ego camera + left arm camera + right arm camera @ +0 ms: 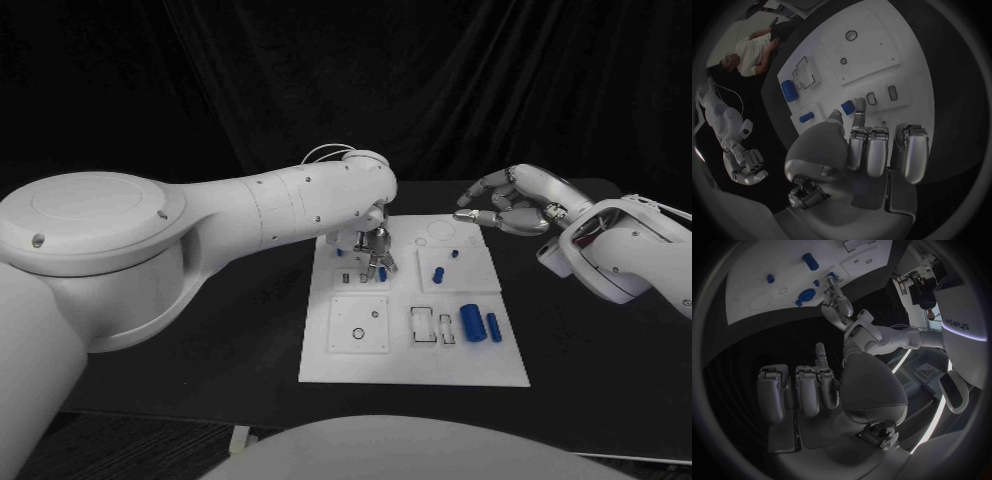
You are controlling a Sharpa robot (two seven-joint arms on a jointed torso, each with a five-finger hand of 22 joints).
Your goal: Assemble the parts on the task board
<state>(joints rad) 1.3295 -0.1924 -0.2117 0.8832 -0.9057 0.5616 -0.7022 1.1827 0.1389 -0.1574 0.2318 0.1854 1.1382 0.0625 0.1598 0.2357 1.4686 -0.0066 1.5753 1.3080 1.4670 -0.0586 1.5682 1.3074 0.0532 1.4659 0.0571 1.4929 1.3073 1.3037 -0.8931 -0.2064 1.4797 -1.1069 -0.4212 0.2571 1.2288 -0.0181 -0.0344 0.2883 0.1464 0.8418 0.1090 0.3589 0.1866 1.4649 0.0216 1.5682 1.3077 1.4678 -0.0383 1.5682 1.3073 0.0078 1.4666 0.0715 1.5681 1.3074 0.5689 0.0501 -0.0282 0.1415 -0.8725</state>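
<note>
Board [418, 365] sits mid tabletop [577, 370], white plate w/ blue parts on it. Head view: left hand [374, 245] low over the board's upper-left area, fingertips down above a small blue part [381, 272]; can't tell from here if it's pinched. Left wrist view settles more: thumb and one fingertip [859, 106] reach out together toward a small blue part [847, 107] at the board, still above it, other fingers curled in; no grip on it. Same view gives slots just past the fingertips, a bigger blue cylinder [788, 90] and another small blue piece [806, 117] farther off.

Right hand [505, 208] hangs above the tabletop near the board's far right corner, off the board, holding nothing. Right wrist view shows what the head view doesn't: most fingers [808, 390] folded in, one finger sticking out straight, nothing in the palm. It also catches the left hand [834, 296] from across, tips above the board.

Head view, lower right of board: two blue cylinders [473, 322] lying side by side, near apart. Tabletop black, dark curtain behind.
</note>
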